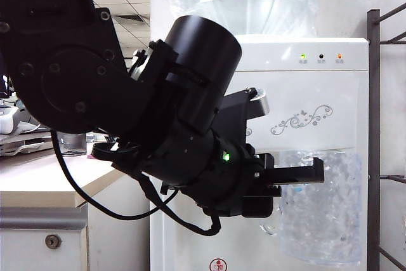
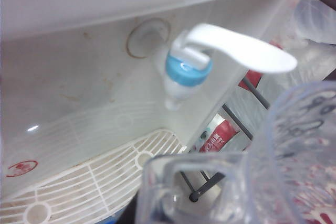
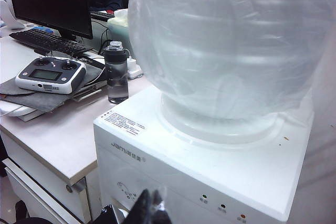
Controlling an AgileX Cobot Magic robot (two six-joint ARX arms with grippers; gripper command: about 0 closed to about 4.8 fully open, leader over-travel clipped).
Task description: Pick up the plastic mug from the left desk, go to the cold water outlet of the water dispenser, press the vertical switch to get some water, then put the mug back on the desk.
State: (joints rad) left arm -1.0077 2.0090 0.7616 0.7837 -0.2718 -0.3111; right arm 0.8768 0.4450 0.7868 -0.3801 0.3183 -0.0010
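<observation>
The left gripper [image 1: 306,178] is shut on the plastic mug [image 1: 323,220], a clear dimpled cup held in front of the water dispenser [image 1: 304,93]. In the left wrist view the mug [image 2: 236,182] fills the near foreground, its rim below and short of the cold water outlet [image 2: 181,77] with the blue collar. The flat white vertical switch [image 2: 247,51] sticks out above that tap, untouched. The right gripper [image 3: 152,209] hovers shut and empty in front of the dispenser. The left desk [image 1: 38,182] stands beside the dispenser.
A white drip grille [image 2: 105,182] lies under the tap. The big clear bottle [image 3: 226,45] tops the dispenser. On the desk [image 3: 63,140] are a smoky-grey bottle [image 3: 116,74], a remote controller [image 3: 50,74] and a keyboard [image 3: 44,40]. A dark metal rack [image 1: 374,125] stands right of the dispenser.
</observation>
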